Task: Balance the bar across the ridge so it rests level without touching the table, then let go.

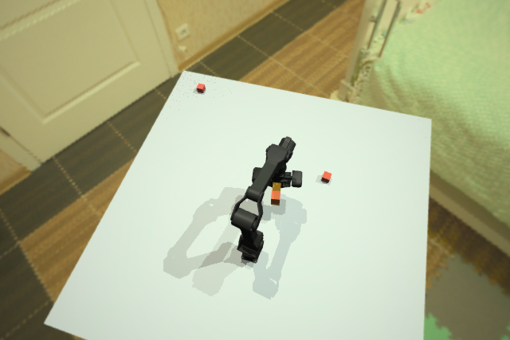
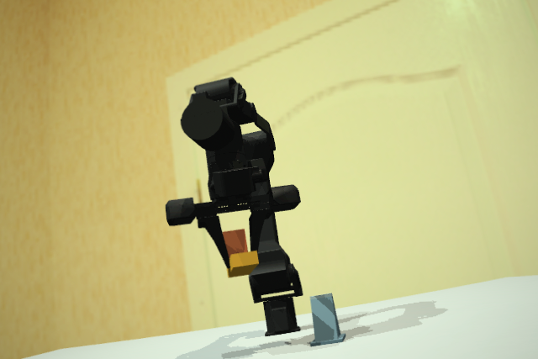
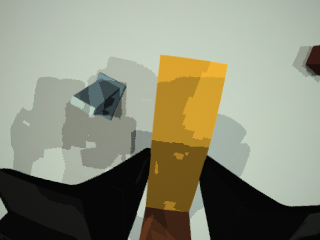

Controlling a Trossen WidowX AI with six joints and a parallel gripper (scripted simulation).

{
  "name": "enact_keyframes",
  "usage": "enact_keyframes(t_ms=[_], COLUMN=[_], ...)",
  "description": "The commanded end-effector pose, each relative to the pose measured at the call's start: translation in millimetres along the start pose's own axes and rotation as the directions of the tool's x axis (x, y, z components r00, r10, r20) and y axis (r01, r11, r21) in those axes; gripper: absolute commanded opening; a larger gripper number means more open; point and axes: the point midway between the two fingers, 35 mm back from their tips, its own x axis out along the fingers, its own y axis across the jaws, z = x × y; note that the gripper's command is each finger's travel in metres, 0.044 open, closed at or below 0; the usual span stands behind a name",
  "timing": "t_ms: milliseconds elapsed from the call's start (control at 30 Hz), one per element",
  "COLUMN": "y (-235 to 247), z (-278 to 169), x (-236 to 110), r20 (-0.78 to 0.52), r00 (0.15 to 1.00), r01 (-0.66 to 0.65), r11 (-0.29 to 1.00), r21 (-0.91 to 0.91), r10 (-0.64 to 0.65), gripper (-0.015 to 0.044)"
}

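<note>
The yellow-orange bar (image 1: 276,186) (image 2: 243,261) (image 3: 185,107) is held in the air, above the table. A red-orange block (image 1: 275,196) (image 2: 234,240) (image 3: 167,226) sits on one end of the bar, the end nearer the arm's base. My gripper (image 2: 240,261) (image 3: 176,157) is shut on the bar, with one finger at each long side. The blue-grey ridge (image 2: 324,318) (image 3: 102,95) stands upright on its thin base on the table, to the left of the bar in the wrist view and lower than it. The arm hides the ridge in the top view.
A small red cube (image 1: 326,176) (image 3: 314,61) lies on the white table (image 1: 350,266) to the right of the gripper. Another red cube (image 1: 200,87) lies near the far left corner. The arm's base (image 2: 281,316) stands close to the ridge.
</note>
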Motion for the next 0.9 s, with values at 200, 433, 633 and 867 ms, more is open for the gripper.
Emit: enact_keyframes(t_ms=[200,433,633,867], y=[11.9,22.5,32.5,45.6], z=[8.4,13.7,17.8,21.6], x=[-2.0,-2.2,-2.3,-2.3], r20=[0.002,0.002,0.002,0.002], r00=[1.0,1.0,1.0,1.0], r01=[0.005,0.004,0.003,0.002], r11=[0.924,0.783,0.613,0.372], r21=[-0.382,-0.622,-0.79,-0.928], r10=[-0.005,-0.004,-0.003,-0.001], gripper=[0.0,0.0,0.0,0.0])
